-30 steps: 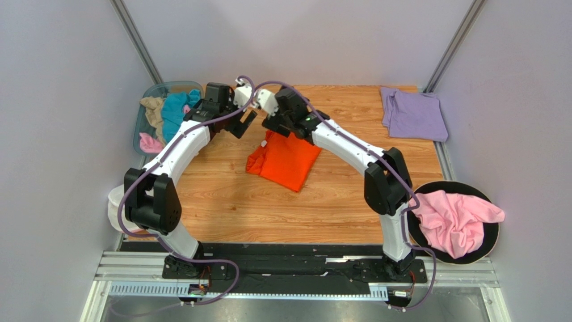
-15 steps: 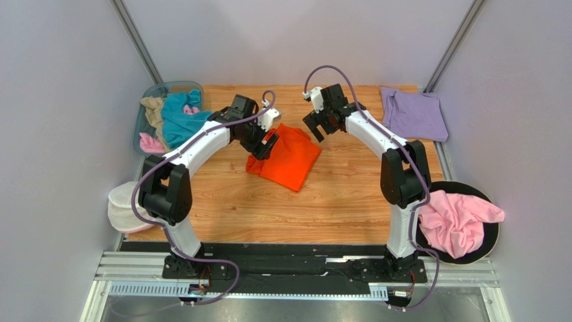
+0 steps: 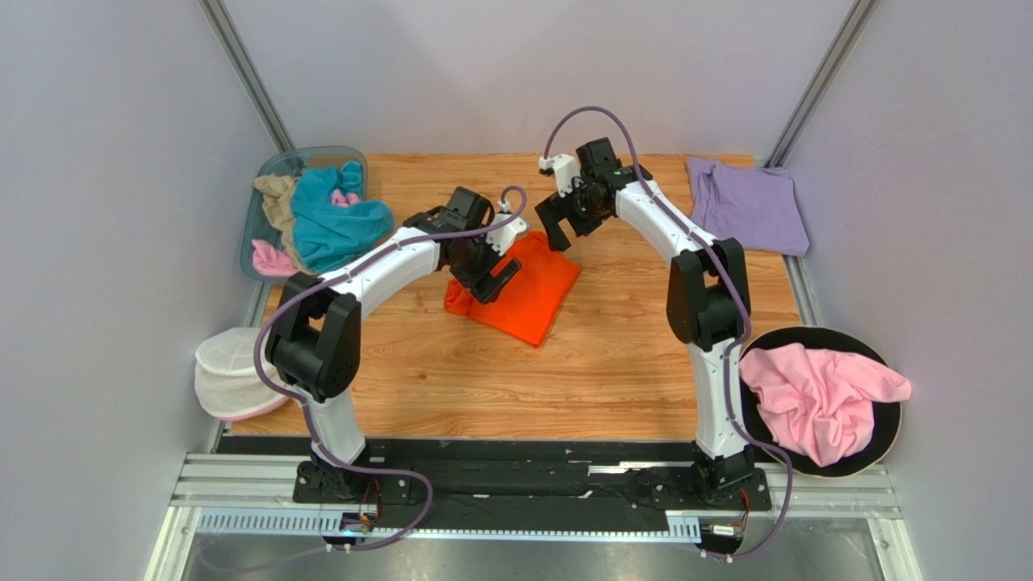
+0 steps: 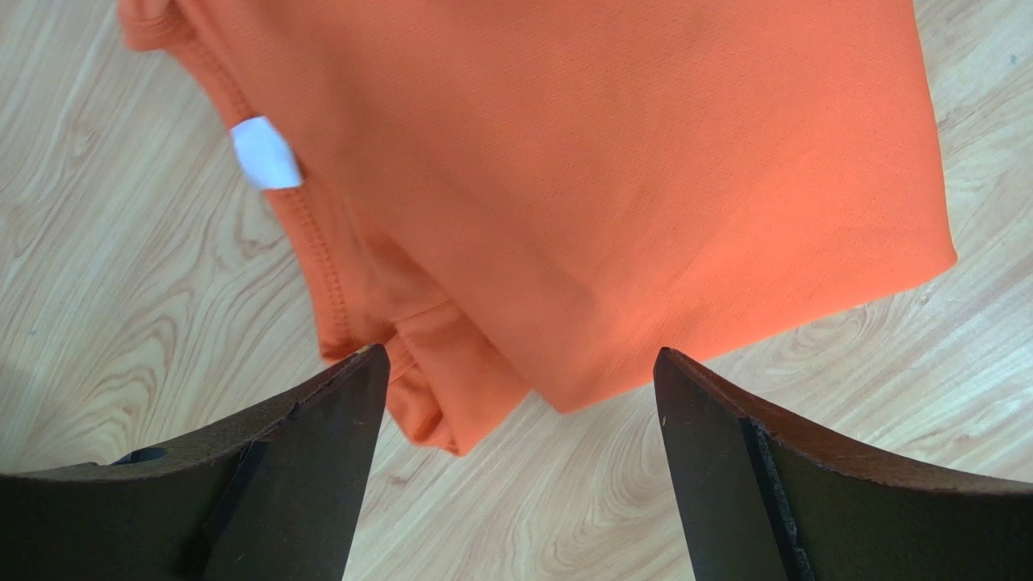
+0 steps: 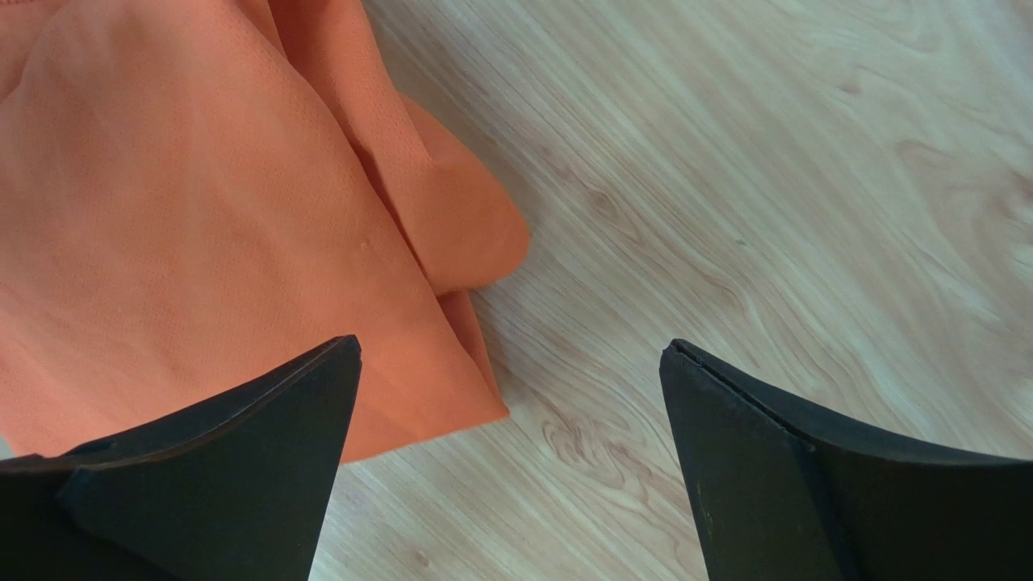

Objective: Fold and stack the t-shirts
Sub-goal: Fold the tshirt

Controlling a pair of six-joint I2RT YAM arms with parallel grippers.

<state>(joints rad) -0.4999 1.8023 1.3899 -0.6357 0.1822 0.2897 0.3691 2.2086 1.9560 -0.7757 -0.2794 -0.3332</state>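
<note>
At the near left edge lies a white mesh pouch [image 3: 228, 373], and far left of the wooden table [image 3: 606, 363] a clear bin [image 3: 303, 153] holds a teal t-shirt [image 3: 325, 220], a tan one [image 3: 277, 194] and a bit of pink cloth [image 3: 269, 257]. The left gripper [image 3: 492, 269] [image 4: 519, 354] reaches in over the left part of the orange t-shirt [image 3: 528, 293] [image 4: 631, 182], which lies folded in the middle of the table; its jaws stand wide apart with nothing between them but the folded hem below, and a white label [image 4: 264, 154] shows at the neckline. The right gripper [image 3: 555, 228] [image 5: 509, 344] hangs at the shirt's far right corner [image 5: 182, 218], also spread wide and empty, mostly over bare wood. In the far right corner a lavender t-shirt [image 3: 746, 206] lies flat. Near right, a pink t-shirt [image 3: 825, 400] is crumpled on a black round plate [image 3: 825, 334].
</note>
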